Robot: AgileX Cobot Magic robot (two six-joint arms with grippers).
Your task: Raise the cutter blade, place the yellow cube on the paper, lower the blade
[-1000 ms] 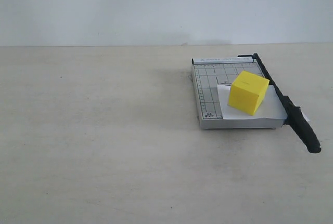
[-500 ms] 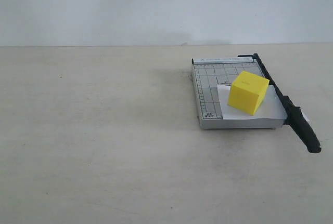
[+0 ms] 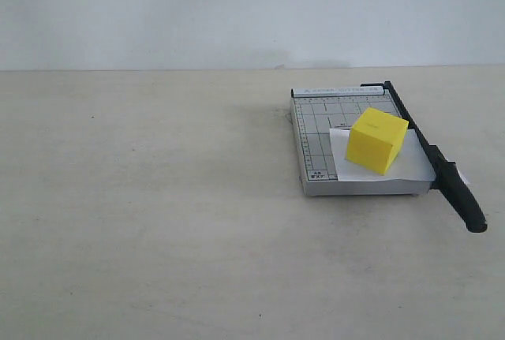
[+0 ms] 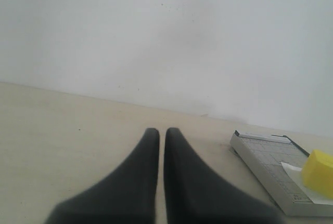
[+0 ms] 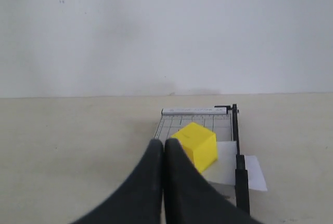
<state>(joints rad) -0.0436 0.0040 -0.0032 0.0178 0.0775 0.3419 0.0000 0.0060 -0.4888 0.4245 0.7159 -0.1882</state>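
Note:
The yellow cube (image 3: 377, 140) rests on the white paper (image 3: 414, 168), which lies on the grey gridded cutter base (image 3: 316, 131). The black cutter blade (image 3: 432, 156) lies down along the base's right edge, its thick handle sticking out toward the front. Neither arm shows in the exterior view. In the left wrist view my left gripper (image 4: 158, 132) is shut and empty, well away from the base (image 4: 270, 167) and cube (image 4: 318, 174). In the right wrist view my right gripper (image 5: 164, 143) is shut and empty, held back from the cube (image 5: 195, 144), paper (image 5: 244, 169) and blade (image 5: 239, 161).
The cutter stands on a beige table (image 3: 158, 198) against a plain white wall (image 3: 237, 9). The paper's corner sticks out past the blade on the right side of the base.

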